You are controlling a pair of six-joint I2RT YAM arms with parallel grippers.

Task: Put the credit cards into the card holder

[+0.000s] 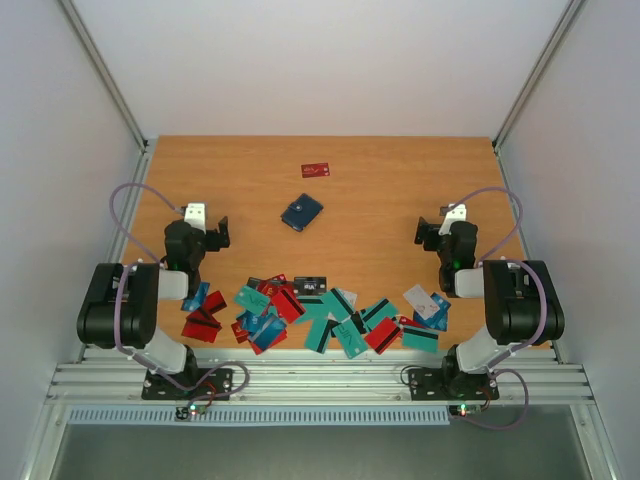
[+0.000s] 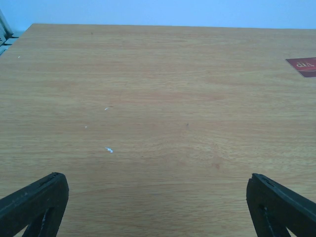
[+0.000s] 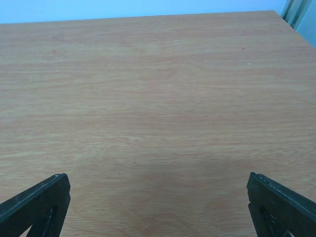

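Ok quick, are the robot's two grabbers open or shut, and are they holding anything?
Left gripper: open, holding nothing.
Right gripper: open, holding nothing.

- I see the credit cards dumped in a messy overlapping strip along the near edge of the table. They're teal, red, blue and a couple white, some with a black stripe.
- One red card lies flat on its own toward the far side.
- The card holder is dark navy and looks folded shut. It's lying skewed mid-table, between that loner and the heap.
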